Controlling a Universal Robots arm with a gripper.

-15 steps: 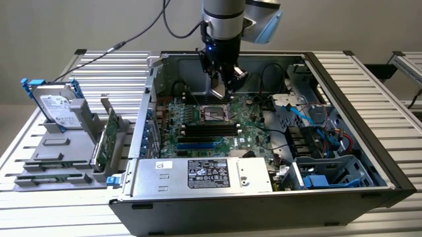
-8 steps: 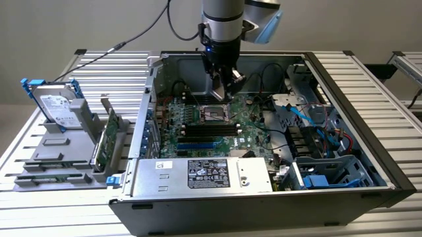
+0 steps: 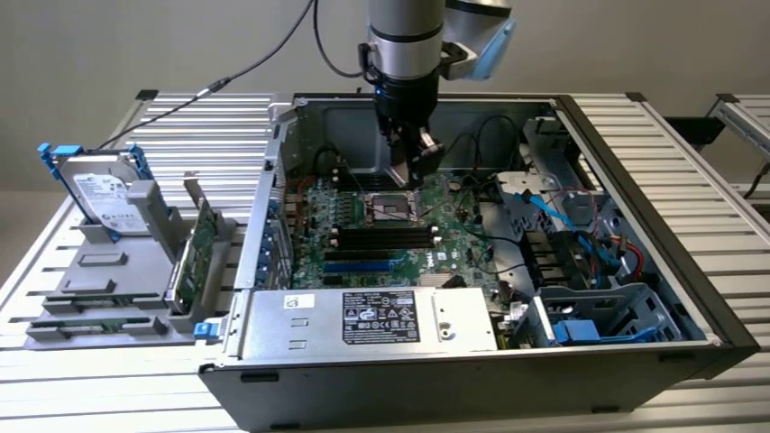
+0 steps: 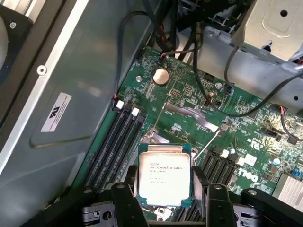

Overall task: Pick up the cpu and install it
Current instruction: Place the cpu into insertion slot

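- Wrist view: the fingers (image 4: 202, 189) stand wide, one on each side of the cpu (image 4: 164, 177), pinching it by two opposite edges. Its silver, lettered top faces the camera and looks level.
- Same view: the cpu hangs over the socket (image 4: 152, 138) on the green motherboard (image 4: 189, 106), beside the memory slots (image 4: 113, 142). Thin wire levers (image 4: 158, 118) run close by the socket.
- Exterior view: the gripper (image 3: 412, 176) reaches down into the open computer case (image 3: 673, 271), just above the socket, whose centre looks dark and unfilled.
- Risk: the hold is on thin edges only. A slight tilt or twist would likely seat the chip askew and bend the contacts, a slip would drop it onto the board, and a lever could catch a finger.
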